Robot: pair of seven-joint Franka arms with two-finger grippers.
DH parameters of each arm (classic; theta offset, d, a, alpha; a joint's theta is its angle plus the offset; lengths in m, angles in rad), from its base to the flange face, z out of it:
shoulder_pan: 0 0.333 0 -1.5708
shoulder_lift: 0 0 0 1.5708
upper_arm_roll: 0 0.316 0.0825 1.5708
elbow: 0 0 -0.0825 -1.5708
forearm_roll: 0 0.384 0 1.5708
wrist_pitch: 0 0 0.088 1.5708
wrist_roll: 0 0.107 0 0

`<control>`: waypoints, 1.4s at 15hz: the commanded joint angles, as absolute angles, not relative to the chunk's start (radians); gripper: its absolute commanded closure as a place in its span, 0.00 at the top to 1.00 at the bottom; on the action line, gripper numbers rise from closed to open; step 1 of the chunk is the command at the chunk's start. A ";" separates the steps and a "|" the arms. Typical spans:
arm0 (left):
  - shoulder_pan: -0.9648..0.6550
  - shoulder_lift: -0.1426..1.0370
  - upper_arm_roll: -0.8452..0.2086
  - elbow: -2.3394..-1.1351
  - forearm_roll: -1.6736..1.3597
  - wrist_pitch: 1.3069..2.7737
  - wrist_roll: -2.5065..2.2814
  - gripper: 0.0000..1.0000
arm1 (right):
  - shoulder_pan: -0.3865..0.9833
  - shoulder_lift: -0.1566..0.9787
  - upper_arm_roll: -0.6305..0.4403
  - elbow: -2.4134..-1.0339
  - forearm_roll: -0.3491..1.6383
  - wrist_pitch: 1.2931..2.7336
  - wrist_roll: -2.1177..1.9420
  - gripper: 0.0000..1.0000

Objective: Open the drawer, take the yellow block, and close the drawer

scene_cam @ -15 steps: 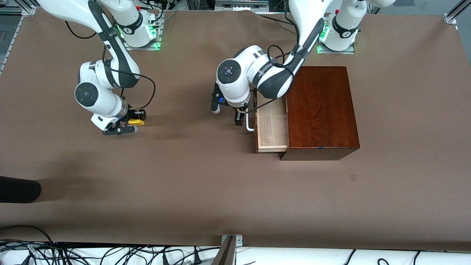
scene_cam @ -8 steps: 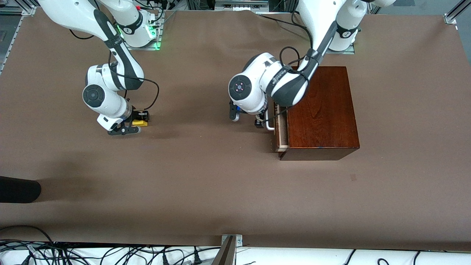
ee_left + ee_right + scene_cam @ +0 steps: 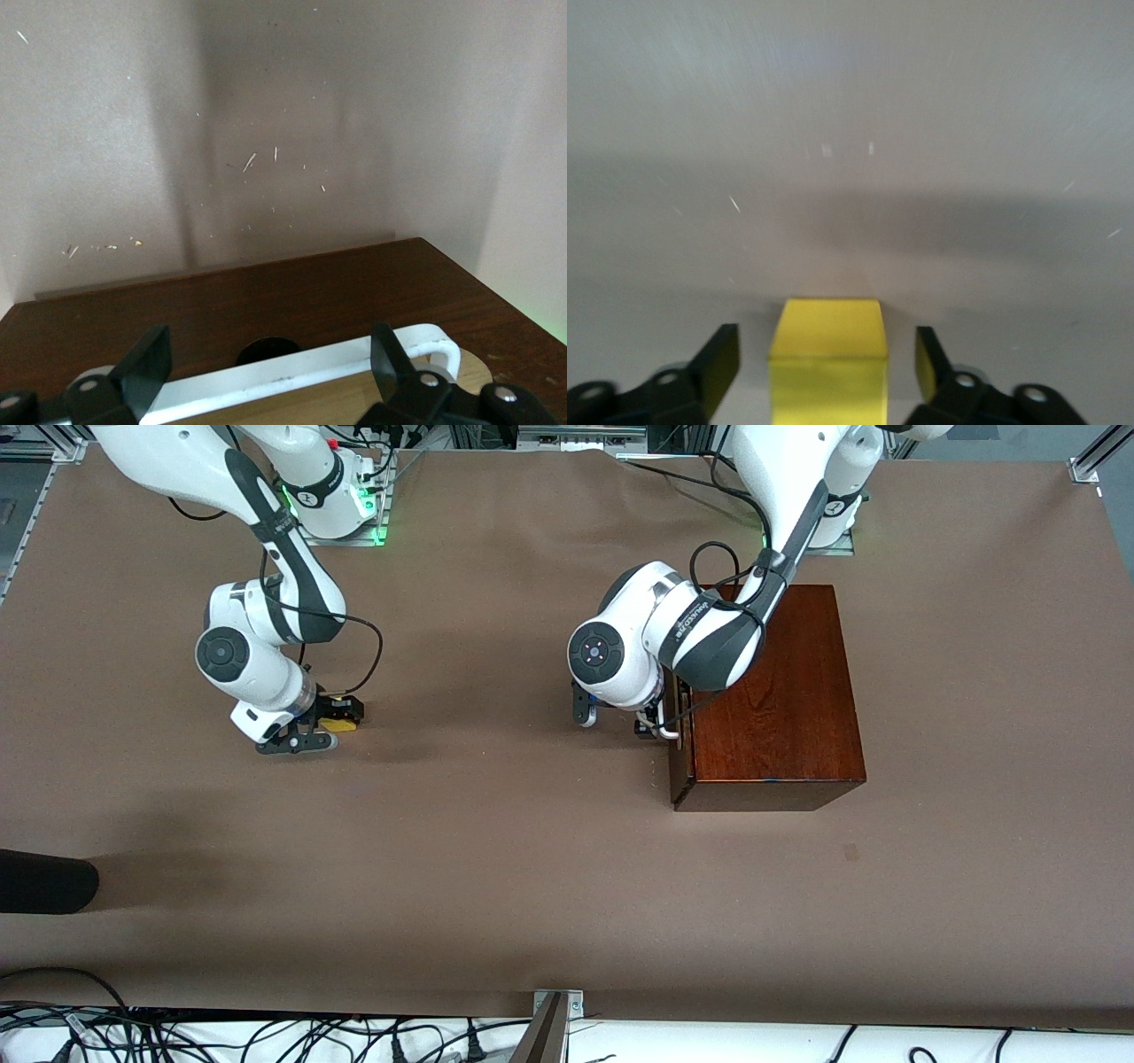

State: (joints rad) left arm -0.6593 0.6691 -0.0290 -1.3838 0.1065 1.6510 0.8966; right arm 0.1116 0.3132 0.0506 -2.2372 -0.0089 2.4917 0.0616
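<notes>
The glossy dark mahogany box [image 3: 775, 691] stands toward the left arm's end of the table. Its drawer [image 3: 675, 757] is pushed in almost flush, with only a thin pale-wood strip showing. My left gripper [image 3: 651, 724] is at the drawer front, open, its fingers [image 3: 152, 363] standing wide on either side of the white loop handle [image 3: 292, 376] without clamping it. The yellow block [image 3: 337, 724] rests on the table toward the right arm's end. My right gripper [image 3: 323, 726] is low over it, open. In the right wrist view the block [image 3: 828, 372] sits between the fingers [image 3: 719, 359] with a gap on each side.
A dark rounded object [image 3: 44, 881] pokes in at the table's edge toward the right arm's end, nearer the front camera. A metal bracket [image 3: 556, 1010] and cables [image 3: 266, 1041] line the near edge. Bare brown table [image 3: 496, 850] lies between the two grippers.
My left gripper has moved toward the box with the handle, and the drawer has gone from well open to almost flush. My right gripper and the block have shifted only slightly.
</notes>
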 commanded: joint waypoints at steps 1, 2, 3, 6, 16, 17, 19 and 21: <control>-0.657 0.650 -0.029 -1.391 0.140 1.618 0.916 1.00 | 0.101 0.206 0.055 -2.086 0.003 2.248 0.040 1.00; -0.655 0.650 -0.029 -1.391 0.140 1.611 0.917 1.00 | 0.101 0.199 0.055 -1.983 0.002 2.130 0.040 1.00; -0.657 0.650 -0.029 -1.391 0.140 1.608 0.917 1.00 | 0.101 0.198 0.055 -1.874 0.002 2.017 0.040 1.00; -0.655 0.650 -0.025 -1.390 0.140 1.598 0.917 1.00 | 0.100 0.186 0.054 -1.647 -0.002 1.834 0.011 1.00; -0.655 0.579 -0.035 -1.374 0.118 1.605 0.849 1.00 | 0.100 0.104 0.049 -1.511 0.000 1.595 -0.044 1.00; -0.652 0.542 -0.037 -1.374 0.100 1.606 0.824 1.00 | 0.100 0.104 0.045 -1.509 -0.002 1.595 -0.064 1.00; -0.650 0.453 -0.026 -1.374 0.051 1.606 0.725 1.00 | 0.100 0.109 0.012 -1.509 0.008 1.595 -0.068 1.00; -0.606 0.390 -0.008 -1.349 0.046 1.602 0.670 1.00 | 0.100 0.109 0.002 -1.508 0.017 1.592 -0.060 1.00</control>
